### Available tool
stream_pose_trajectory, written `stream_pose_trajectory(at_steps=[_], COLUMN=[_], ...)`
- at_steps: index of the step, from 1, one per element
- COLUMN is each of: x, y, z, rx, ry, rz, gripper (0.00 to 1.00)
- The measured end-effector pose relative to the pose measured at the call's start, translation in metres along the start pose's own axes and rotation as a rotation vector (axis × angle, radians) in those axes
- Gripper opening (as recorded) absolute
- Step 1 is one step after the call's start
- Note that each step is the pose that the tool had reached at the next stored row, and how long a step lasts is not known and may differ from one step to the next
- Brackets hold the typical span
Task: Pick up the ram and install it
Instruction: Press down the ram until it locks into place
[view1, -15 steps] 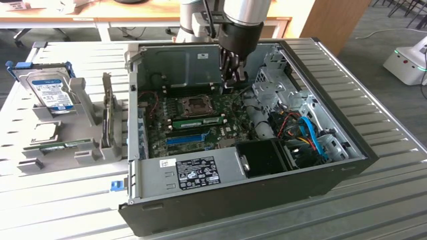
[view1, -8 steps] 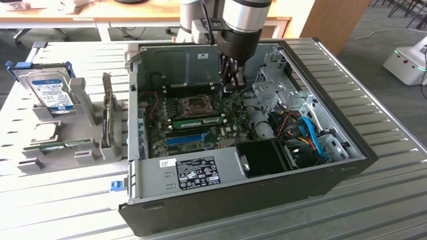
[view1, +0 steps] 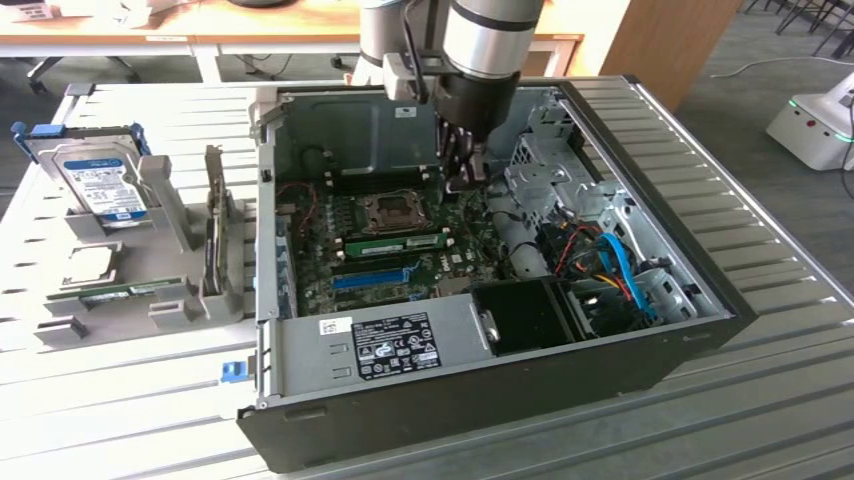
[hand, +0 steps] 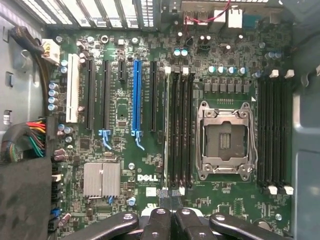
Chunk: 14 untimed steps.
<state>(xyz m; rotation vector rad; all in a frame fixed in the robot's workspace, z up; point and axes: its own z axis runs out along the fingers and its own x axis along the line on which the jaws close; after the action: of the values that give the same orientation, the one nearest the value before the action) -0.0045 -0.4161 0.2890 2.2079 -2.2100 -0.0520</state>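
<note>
The ram (view1: 400, 242) is a thin green stick standing on edge in a memory slot beside the empty CPU socket (view1: 395, 208) of the motherboard, inside the open computer case (view1: 694, 330). In the wrist view the ram (hand: 166, 130) appears edge-on as a pale line in the outermost of the black slots. My gripper (view1: 467, 172) hangs above the board at the case's far side, fingers pointing down. Seen from the wrist, the gripper (hand: 171, 202) sits over one end of that slot, its fingertips (hand: 161, 205) pressed together with nothing between them.
A long blue slot strip (hand: 136, 95) runs parallel to the memory slots. A grey holder (view1: 174, 300) at the exterior view's left carries another green stick (view1: 134, 291) and a silver hard drive (view1: 107, 185). Cables (view1: 621, 280) and a black fan shroud (view1: 534, 315) crowd the case's near right.
</note>
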Motion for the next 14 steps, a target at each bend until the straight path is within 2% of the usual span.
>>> stream_pose_trajectory(at_steps=[14], x=[0.0], y=[-0.0004], z=[0.0114], rx=[0.0], ry=[0.0], rz=[0.0], gripper=[0.11])
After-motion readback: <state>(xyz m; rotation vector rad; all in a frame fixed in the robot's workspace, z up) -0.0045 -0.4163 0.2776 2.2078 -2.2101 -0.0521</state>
